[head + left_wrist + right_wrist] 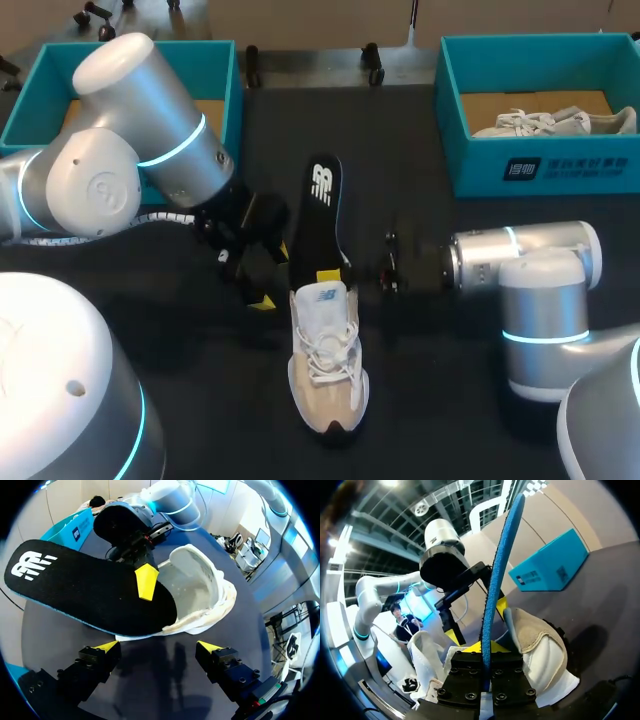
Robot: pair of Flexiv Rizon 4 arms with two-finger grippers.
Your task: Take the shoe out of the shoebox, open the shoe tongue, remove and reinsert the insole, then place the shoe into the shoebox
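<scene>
The shoe point(327, 360) lay out on the black table point(430, 420), near the middle, with its top wide open. The long, flat, black insole point(322, 215) had one end at the shoe's opening. The right gripper point(487, 647) pinched it tight. I could not tell if it was going in or out. The left gripper point(160, 647) was open, just beside the shoe. The shoe was not yet in a blue box point(480, 170).
</scene>
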